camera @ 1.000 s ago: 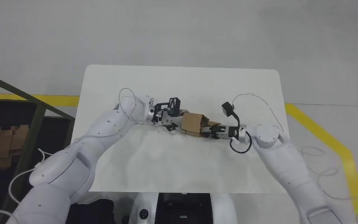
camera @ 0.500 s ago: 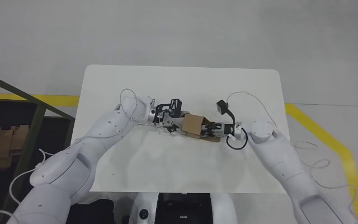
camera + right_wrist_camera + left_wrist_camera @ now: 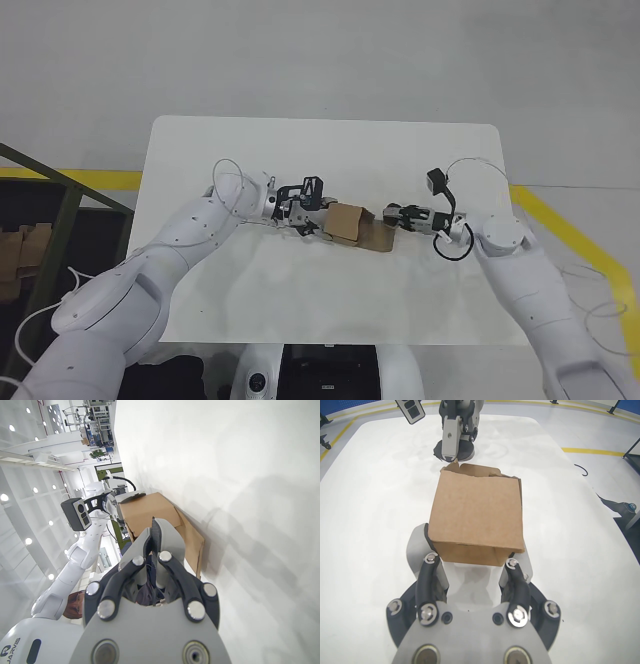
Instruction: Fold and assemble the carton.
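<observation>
Brown carton (image 3: 477, 512) in left gripper (image 3: 472, 550)

Bright, even light thru all three views. Lit from overhead by rows of round ceiling lamps (image 3: 28, 541), blown out to white spots in right wrist view. White table (image 3: 200, 150) near washed out, w/ faint patchy sheen in left wrist view. Carton (image 3: 477, 510) top evenly lit, lower end face in shade; soft narrow shadow beside it on table. Heavy wide-angle bowing at edges of both wrist views: table rim & yellow floor lines (image 3: 590, 451) curved.
</observation>
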Robot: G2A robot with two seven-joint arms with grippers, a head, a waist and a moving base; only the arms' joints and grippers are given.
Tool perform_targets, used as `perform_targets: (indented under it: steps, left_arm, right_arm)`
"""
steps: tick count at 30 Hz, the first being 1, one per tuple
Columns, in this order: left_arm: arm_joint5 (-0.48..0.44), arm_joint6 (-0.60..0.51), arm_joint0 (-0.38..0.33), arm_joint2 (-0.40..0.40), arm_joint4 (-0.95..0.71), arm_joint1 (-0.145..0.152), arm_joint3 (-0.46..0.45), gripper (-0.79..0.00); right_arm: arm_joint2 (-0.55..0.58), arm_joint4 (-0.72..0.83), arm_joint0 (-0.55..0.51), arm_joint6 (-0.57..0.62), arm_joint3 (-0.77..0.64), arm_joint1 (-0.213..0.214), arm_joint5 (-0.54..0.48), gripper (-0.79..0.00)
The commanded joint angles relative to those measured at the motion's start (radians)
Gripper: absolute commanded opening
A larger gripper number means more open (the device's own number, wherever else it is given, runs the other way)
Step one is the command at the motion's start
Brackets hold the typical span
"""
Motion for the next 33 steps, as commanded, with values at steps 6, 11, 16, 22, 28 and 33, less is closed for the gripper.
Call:
perform_targets:
  steps: [6,11,16,22,28,33]
  left_arm:
    - [0.000,-0.005,0.003,-0.005,0.000,0.004,-0.009,-0.302]
    - [-0.001,-0.018,0.005,-0.010,-0.008,0.004,-0.010,-0.299]
    - [-0.001,-0.030,0.009,-0.012,-0.013,0.003,-0.014,-0.182]
    - [-0.005,-0.042,0.010,-0.014,-0.018,0.002,-0.017,-0.077]
    - [-0.006,-0.045,0.011,-0.016,-0.018,0.003,-0.020,-0.095]
    - [-0.009,-0.048,0.013,-0.018,-0.021,0.003,-0.022,-0.117]
  right_arm:
    - [-0.061,-0.032,0.022,0.019,-0.005,-0.016,0.031,-0.785]
    - [-0.082,-0.035,0.021,0.025,-0.003,-0.022,0.036,-0.785]
    - [-0.102,-0.016,0.015,0.011,-0.007,-0.032,0.035,-0.785]
    - [-0.133,0.006,0.025,-0.011,0.009,-0.049,0.025,-0.785]
    - [-0.150,0.028,0.037,-0.021,0.037,-0.062,0.008,-0.785]
    - [-0.166,0.052,0.048,-0.026,0.057,-0.075,-0.004,-0.785]
